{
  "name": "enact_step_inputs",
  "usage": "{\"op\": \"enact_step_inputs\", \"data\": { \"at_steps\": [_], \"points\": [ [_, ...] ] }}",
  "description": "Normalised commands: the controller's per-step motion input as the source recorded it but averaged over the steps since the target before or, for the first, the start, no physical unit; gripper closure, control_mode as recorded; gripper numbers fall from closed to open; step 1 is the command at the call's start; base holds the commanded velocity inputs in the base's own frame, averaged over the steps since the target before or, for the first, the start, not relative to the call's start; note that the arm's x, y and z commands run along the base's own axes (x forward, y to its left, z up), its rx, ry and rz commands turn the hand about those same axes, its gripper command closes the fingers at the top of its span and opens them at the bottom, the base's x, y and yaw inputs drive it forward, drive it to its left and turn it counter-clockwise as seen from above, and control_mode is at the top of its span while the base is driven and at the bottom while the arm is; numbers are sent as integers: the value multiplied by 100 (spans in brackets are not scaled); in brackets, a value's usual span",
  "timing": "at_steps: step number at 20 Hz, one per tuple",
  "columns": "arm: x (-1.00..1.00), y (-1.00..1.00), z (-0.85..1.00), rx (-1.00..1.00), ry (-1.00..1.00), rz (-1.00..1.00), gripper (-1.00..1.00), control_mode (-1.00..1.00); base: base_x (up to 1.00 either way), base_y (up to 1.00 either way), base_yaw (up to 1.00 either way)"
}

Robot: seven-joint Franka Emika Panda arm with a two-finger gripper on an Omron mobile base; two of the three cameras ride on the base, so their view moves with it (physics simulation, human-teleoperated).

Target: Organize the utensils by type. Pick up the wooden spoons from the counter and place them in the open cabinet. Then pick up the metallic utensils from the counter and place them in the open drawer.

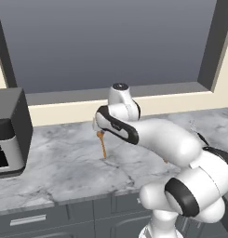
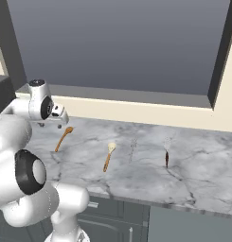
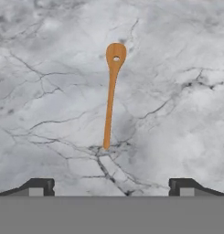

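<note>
An all orange-brown wooden spoon [image 3: 111, 91] lies flat on the marble counter [image 3: 177, 68], its bowl pointing away from the hand. My gripper [image 3: 111, 187] hangs open above it, one fingertip [image 3: 38, 186] on each side of the handle end and well apart from it. In the right base view the gripper [image 2: 57, 118] hovers over this spoon [image 2: 63, 138]. To its right lie the cream-bowled wooden spoon [image 2: 109, 156], a thin metallic utensil [image 2: 132, 149] and another [image 2: 167, 153] with a dark lower end. The cabinet and drawer are below the counter edge.
A dark boxy appliance [image 1: 8, 135] stands on the counter [image 1: 64, 167] at the far left. A wide window sill [image 2: 136, 97] runs behind the worktop. Below the counter edge are dark grey fronts with a silver handle [image 1: 27, 219].
</note>
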Motion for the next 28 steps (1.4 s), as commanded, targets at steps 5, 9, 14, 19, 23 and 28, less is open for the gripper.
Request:
{"op": "enact_step_inputs", "data": {
  "at_steps": [5, 9, 14, 19, 23, 28],
  "points": [
    [44, 0, -46, 0, 0, 0, -100, -100, 0, 0, 0],
    [40, 0, -44, 0, 0, -1, -100, -100, 0, 0, 0],
    [27, 0, -45, -3, 0, -5, -100, -100, 0, 0, 0],
    [12, 0, -42, -5, 0, -9, -100, -100, 0, 0, 0],
    [0, 0, -32, -1, 0, -10, -100, -100, 0, 0, 0],
    [2, 0, -28, 0, 0, -9, -100, -100, 0, 0, 0]
  ]
}}
